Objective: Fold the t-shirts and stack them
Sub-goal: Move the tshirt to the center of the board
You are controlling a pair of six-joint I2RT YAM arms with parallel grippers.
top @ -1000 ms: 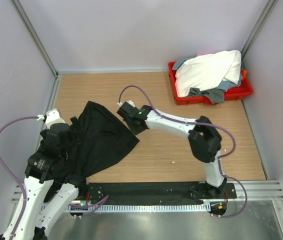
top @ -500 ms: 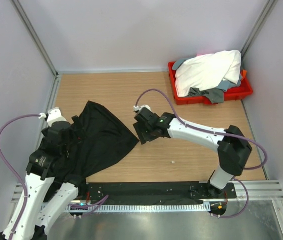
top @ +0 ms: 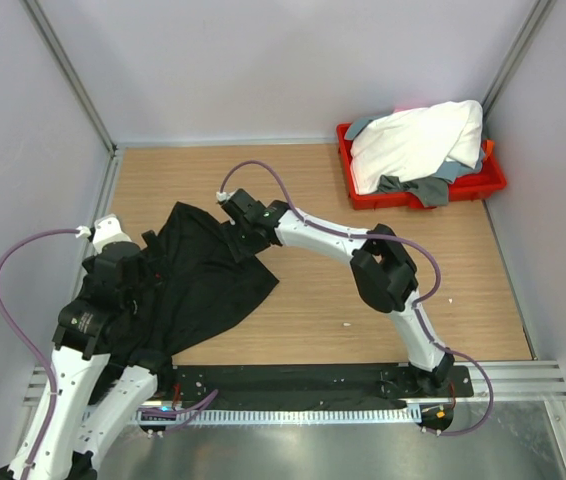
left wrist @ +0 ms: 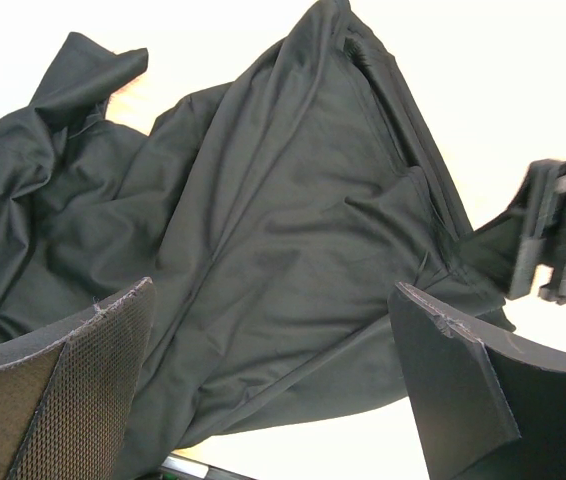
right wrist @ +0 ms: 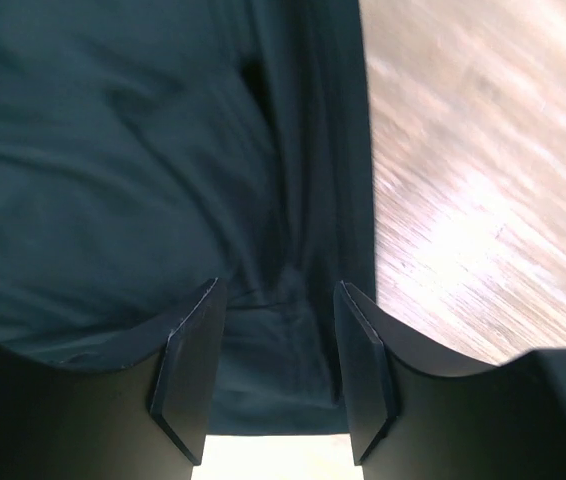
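Robot lab test cell, not a home: plain pale grey panel walls on bare aluminium corner posts, light wooden bench, white-and-black left arm and right arm bolted to a black base plate, loose purple cables.

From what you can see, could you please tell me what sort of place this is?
Probably a robot lab test cell, not a home: a wooden table boxed in by plain grey panels, a left arm and right arm bolted at its near edge, and a black shirt lying on it.
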